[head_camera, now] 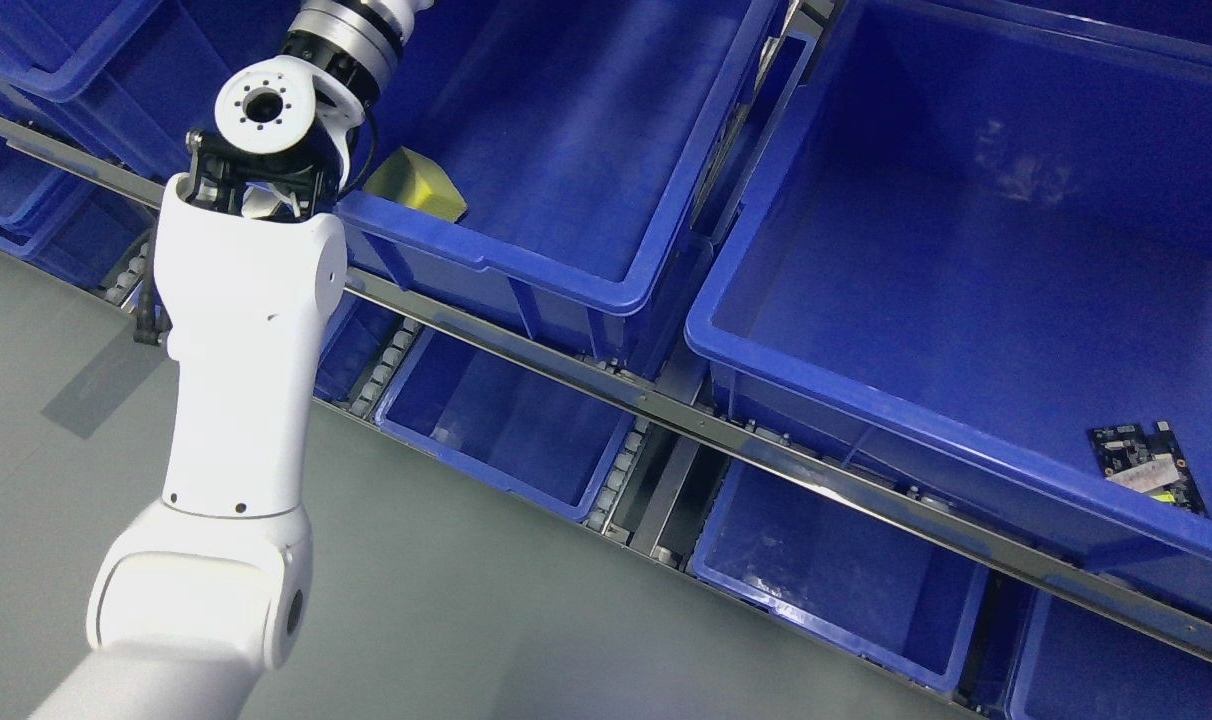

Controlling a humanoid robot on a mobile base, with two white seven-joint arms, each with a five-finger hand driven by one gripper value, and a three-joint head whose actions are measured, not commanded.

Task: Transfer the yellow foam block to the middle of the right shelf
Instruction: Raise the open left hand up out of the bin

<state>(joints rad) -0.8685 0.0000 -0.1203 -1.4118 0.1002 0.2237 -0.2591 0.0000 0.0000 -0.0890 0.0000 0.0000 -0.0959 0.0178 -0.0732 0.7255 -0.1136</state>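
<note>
Block (pixel 416 185) of yellow foam sits by the middle of the upper-left bin's (pixel 526 270) near wall, just right of your left arm (pixel 251 330). The hand is out of frame, so grip unknown. Its long axis runs down-right.

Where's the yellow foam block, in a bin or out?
In. The yellow foam block sits in the left blue bin, at the middle of its near wall, partly hidden behind the left arm.

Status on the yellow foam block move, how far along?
Done: nothing visible yet. The yellow foam block lies by the middle of the left blue bin's near wall. In hand: the left arm reaches up past that bin; its hand is out of frame. Left: grasp, carry, place in the right bin, which holds only a circuit board.
</note>
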